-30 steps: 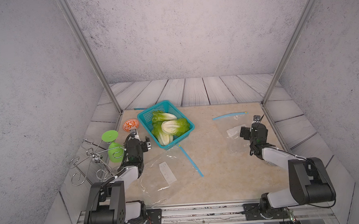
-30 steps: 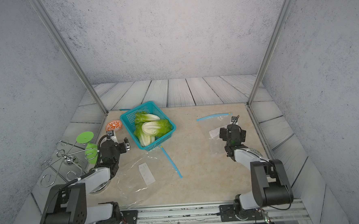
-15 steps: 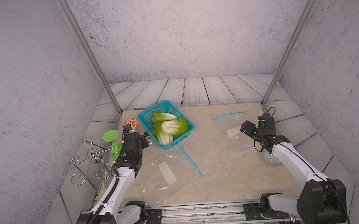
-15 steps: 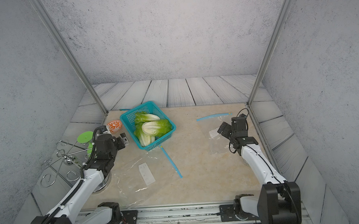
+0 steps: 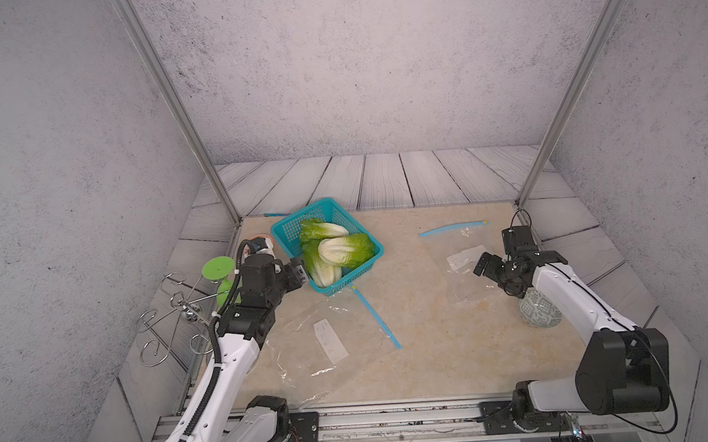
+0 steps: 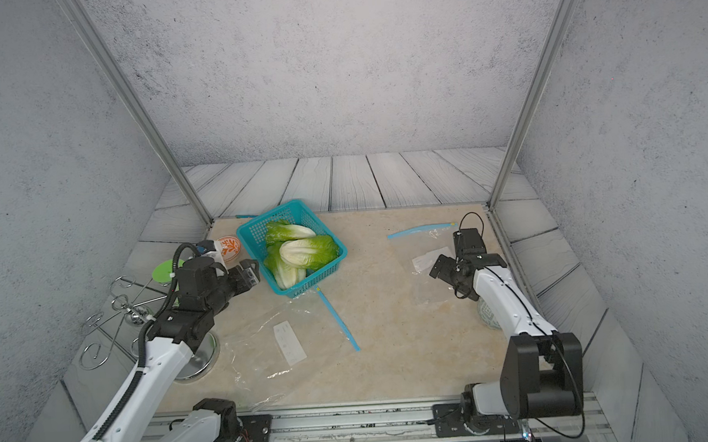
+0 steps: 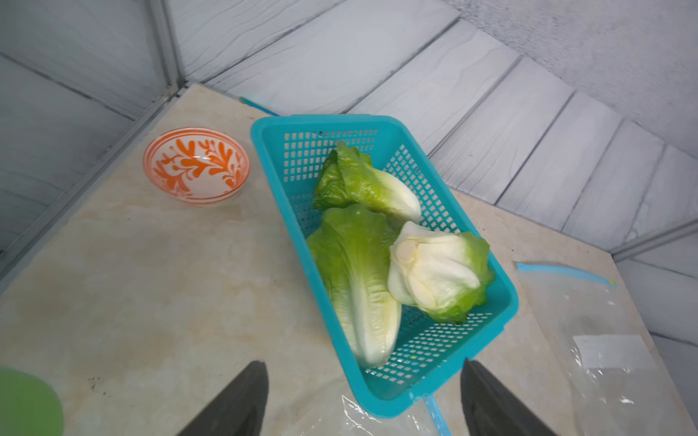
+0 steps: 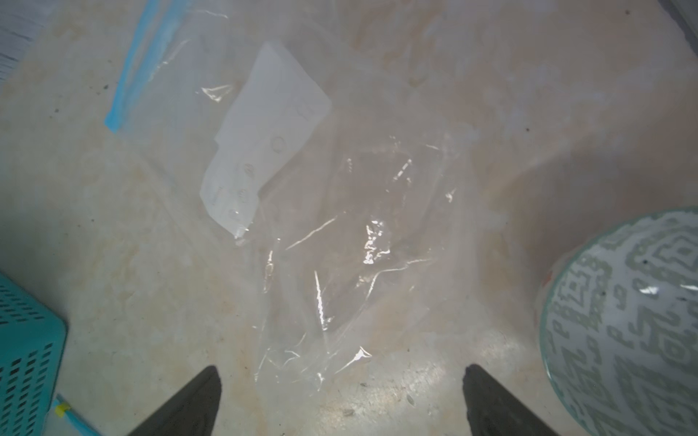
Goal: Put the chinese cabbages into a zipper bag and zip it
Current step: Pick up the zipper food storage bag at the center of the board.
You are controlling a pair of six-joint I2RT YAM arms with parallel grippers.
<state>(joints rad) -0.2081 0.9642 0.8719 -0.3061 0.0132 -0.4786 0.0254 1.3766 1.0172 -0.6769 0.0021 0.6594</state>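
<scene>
Well, three chinese cabbages (image 5: 339,250) in one basket (image 5: 322,212) at eleven o'clock; two zipper bags (image 5: 304,345), seven and two o'clock; left gripper (image 5: 301,272) and right gripper (image 5: 482,264) gape empty.

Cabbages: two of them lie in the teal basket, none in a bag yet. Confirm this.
Wrong on the count: three cabbages lie in the teal basket, not two. The left wrist view shows all three plainly, two side by side and one behind them. The rest stands.
</scene>
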